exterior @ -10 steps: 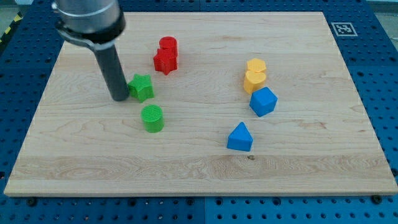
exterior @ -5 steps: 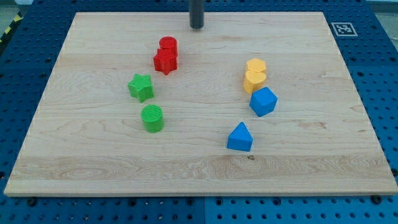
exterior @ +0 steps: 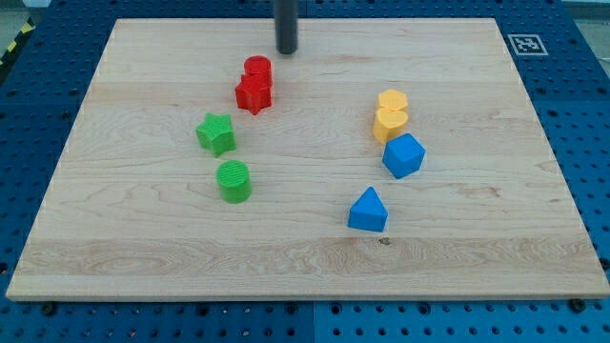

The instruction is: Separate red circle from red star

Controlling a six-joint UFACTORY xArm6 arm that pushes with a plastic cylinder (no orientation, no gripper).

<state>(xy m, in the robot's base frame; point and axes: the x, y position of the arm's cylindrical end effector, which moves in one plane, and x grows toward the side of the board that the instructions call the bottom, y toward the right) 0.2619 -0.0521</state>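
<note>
The red circle [exterior: 257, 68] sits on the wooden board, touching the red star [exterior: 253, 93] just below it. My tip [exterior: 286, 51] is on the board near the view's top, a short way up and to the right of the red circle, not touching it.
A green star [exterior: 216, 133] and a green circle [exterior: 233, 181] lie lower left of the red pair. Two yellow blocks [exterior: 391, 116] touch each other at the right, with a blue block [exterior: 403, 155] just below and a blue triangle [exterior: 368, 211] lower down.
My tip left the green star's left side, went to the board's top edge, then moved slightly left and down toward the red circle. No block has moved.
</note>
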